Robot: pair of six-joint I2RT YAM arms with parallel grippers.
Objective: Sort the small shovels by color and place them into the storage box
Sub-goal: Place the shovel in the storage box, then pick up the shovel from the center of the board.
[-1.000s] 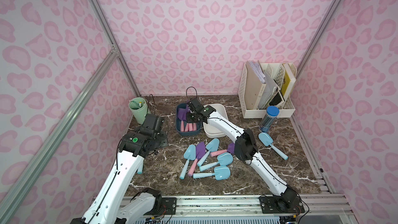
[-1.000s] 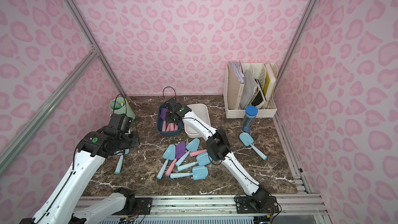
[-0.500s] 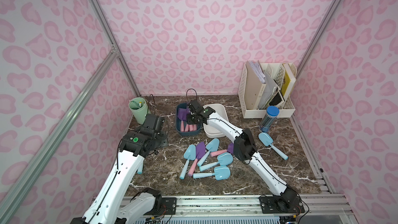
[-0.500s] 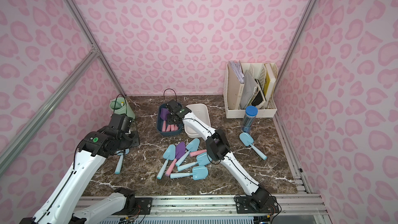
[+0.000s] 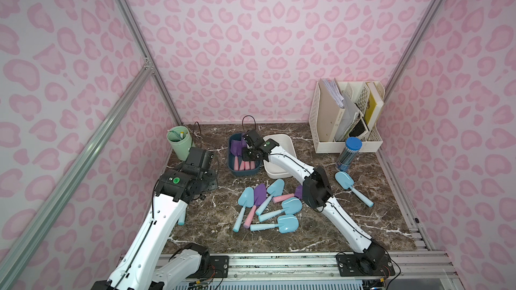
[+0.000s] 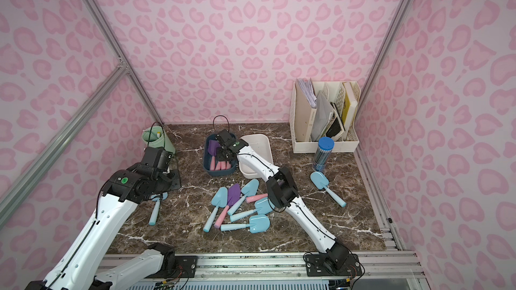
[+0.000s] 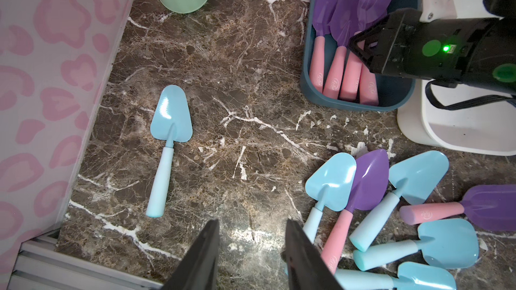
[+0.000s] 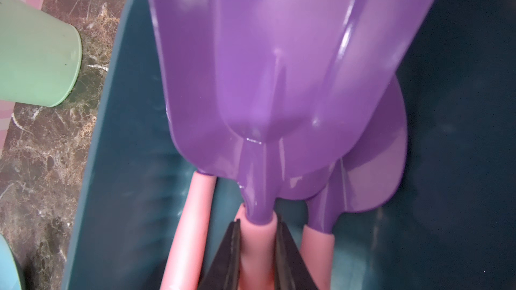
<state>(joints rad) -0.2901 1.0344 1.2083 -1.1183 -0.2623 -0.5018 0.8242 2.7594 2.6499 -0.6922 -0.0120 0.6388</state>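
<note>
- Right claw (image 8: 258,223) clamped on purple shovel (image 8: 279,65) by its pink handle, inside blue box (image 8: 117,163); blade tip cut off.
- Left claw (image 7: 251,223) apart, empty, over table (image 7: 237,79).
- Loose shovels (image 5: 291,206) nearby; one purple blade (image 5: 298,191) half hidden behind right arm (image 5: 317,191).

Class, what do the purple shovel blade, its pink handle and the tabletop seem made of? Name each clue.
Purple blade: glossy moulded plastic, judging by sharp highlights and a smooth rib.
Pink handle: matte, probably soft plastic or rubber; no shine.
Tabletop: polished brown marble look, white veins; possibly printed laminate.
</note>
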